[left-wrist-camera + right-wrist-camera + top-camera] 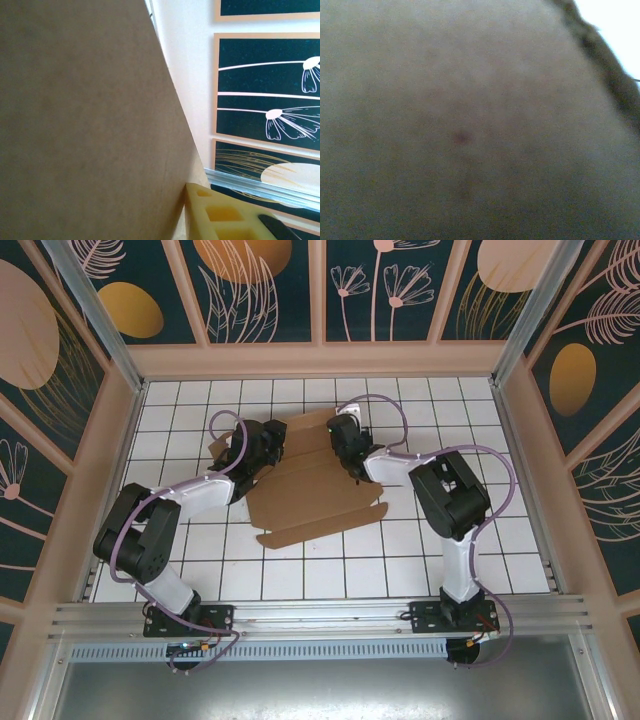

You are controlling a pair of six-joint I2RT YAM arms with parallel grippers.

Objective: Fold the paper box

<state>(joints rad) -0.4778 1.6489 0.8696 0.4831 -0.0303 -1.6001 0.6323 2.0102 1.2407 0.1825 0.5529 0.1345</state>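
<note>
We see the paper box (pixel 315 490) lying around the middle of the white tiled surface (pixel 400 560), between the two arms and a bit toward the far side. From the top cam it's mostly an opened-out brown sheet w/ creases. Its notched near edge faces the arm bases, and a small flap pokes out at the far left.

The left end effector (pixel 272 448) sits at the sheet's left-far part. The right end effector (pixel 340 452) is at the right-far part, near the left one.

On the left wrist cam a big brown panel of the paper box (pixel 85 125) stands tilted right up against the lens. Its edge lies along the inner face of one yellow finger (pixel 215 215), low right. The other finger is hidden behind the panel, so we can't tell if the left end effector is clamped on the cardboard or just beside it.

On the right wrist cam we get blurred brown cardboard (pixel 460 125) v. close up. We can't tell the state of the right end effector either.
</note>
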